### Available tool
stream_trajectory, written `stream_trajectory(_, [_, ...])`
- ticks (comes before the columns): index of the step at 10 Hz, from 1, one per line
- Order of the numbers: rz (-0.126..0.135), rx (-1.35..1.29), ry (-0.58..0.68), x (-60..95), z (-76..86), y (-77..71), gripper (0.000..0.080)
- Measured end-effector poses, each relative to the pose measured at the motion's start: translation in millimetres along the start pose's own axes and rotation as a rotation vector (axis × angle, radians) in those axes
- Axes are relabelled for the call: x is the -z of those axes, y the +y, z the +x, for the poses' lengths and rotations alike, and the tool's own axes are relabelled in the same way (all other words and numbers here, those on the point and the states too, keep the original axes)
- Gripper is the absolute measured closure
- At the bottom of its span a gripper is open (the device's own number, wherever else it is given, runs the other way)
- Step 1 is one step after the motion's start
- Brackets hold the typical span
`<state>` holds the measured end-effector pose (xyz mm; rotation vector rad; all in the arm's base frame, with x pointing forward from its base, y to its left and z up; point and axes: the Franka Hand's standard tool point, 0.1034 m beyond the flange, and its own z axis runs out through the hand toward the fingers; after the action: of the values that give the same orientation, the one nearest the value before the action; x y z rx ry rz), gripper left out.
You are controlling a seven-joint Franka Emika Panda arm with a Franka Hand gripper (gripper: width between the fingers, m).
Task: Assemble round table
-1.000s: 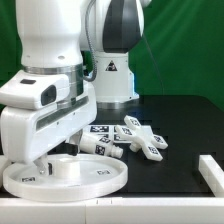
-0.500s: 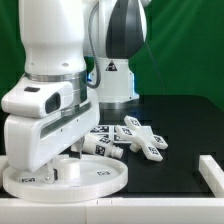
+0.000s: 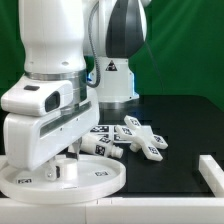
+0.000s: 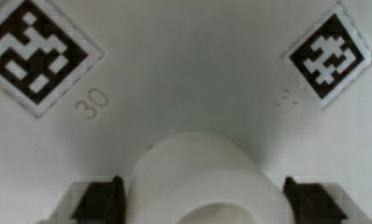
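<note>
A plain green backdrop (image 3: 185, 45) closes the far side. Below it, the matte black tabletop (image 3: 185, 125) is evenly lit.

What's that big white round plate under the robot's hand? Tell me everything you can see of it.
The large round disc looks like white plastic, with a raised rim all round. It lies flat on the black table at the exterior view's lower left. Its face carries black-and-white square tags and a moulded "30". A short rounded stub stands up from it between the fingers of the pincer; whether they touch it cannot be told.
</note>
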<state>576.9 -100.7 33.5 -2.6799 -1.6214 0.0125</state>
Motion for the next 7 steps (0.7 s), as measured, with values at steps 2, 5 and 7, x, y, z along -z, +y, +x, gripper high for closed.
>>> stream_trajectory(2, [0.002,-0.051,0.001,-2.3,11.2,-14.1,0.0376])
stream_trajectory(5, [-0.018,-0.078,0.014,-3.8,31.9,-28.4,0.0376])
stream_trajectory(7, [-0.028,-0.099,0.023,-3.7,49.5,-34.1,0.0376])
